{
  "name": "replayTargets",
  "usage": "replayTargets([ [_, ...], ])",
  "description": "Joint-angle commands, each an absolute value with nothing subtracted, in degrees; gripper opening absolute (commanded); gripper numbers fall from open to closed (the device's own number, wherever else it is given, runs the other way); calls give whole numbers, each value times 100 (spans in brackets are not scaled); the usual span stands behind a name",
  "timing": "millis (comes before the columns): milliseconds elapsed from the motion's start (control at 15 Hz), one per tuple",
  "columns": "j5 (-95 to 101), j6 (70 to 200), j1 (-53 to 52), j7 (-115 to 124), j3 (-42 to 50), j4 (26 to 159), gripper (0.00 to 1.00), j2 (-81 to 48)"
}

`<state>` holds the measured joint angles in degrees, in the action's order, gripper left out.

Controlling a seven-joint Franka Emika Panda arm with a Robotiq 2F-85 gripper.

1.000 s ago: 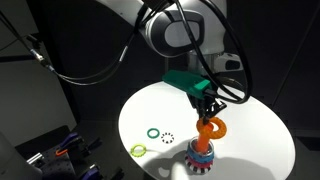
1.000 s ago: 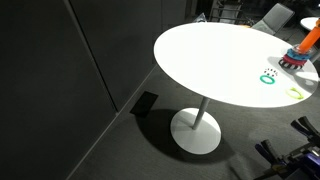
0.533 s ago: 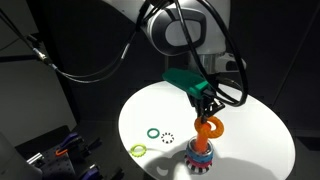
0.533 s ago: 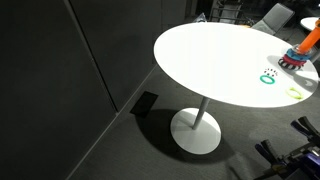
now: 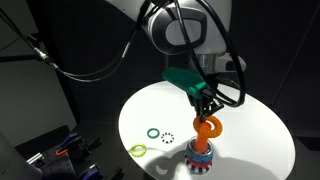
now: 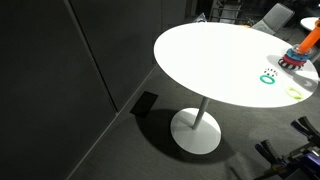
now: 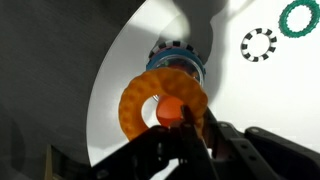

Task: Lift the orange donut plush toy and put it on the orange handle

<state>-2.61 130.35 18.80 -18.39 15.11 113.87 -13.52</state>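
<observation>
Pincer clamped on orange donut plush toy, toy hanging over orange handle

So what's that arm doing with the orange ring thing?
The robot's gripper is shut on a soft orange donut and holds it right over an orange peg, which rises from a striped base on the white table. In the wrist view the peg's top shows through the donut's hole, so the two are lined up, but the donut does not look settled onto the peg yet. A green ring lies apart on the table.
</observation>
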Motion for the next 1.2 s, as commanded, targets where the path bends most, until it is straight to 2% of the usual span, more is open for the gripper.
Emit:
replayTargets([
  [0, -406, 12873, 1975, -1983, 1432, 11246, 6, -1365],
  [267, -426, 12893, 1971, -2006, 1409, 11264, 6, -1370],
  [400, -418, 12898, 1967, -2006, 1399, 11268, 12, -1371],
  [467, -415, 12904, 1965, -2002, 1396, 11269, 19, -1372],
  [600, -403, 12911, 1962, -1992, 1391, 11267, 45, -1379],
  [933, -386, 12925, 1961, -1984, 1390, 11264, 87, -1396],
  [1067, -388, 12921, 1964, -1989, 1390, 11259, 99, -1401],
  [1133, -389, 12918, 1966, -1993, 1390, 11259, 100, -1400],
])
